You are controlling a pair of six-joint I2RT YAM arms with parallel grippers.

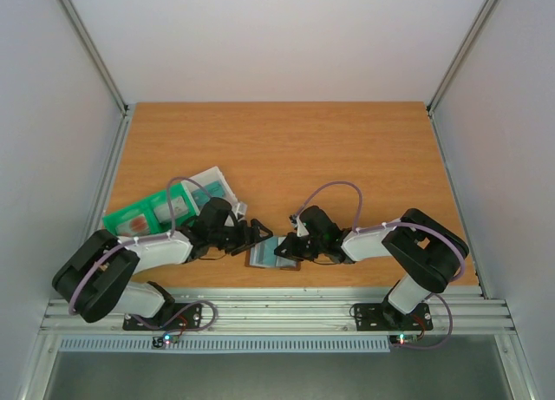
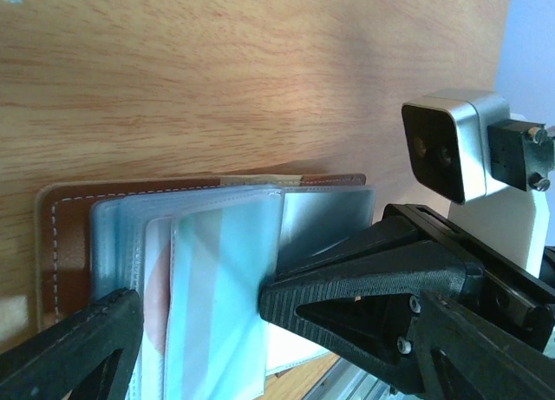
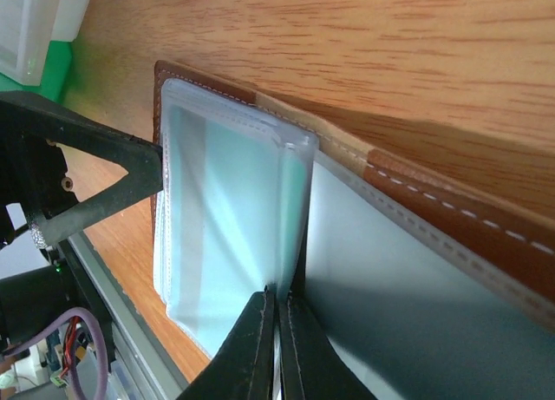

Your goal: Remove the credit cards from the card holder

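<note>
Here, the card holder (image 1: 273, 253) lay open on the tabletop (image 1: 286, 148); credit cards (image 2: 217, 304) sat in its clear sleeves (image 3: 225, 235) between the wide-spread left fingers (image 2: 373, 252); the right fingers (image 3: 251, 348) pressed shut at the sleeves' edge.

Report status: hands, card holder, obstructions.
Left hand open, straddling the sleeves. Right hand shut at the sleeve stack's edge. Card holder open on table, credit cards inside sleeves. Green tray apart, to the left.
</note>
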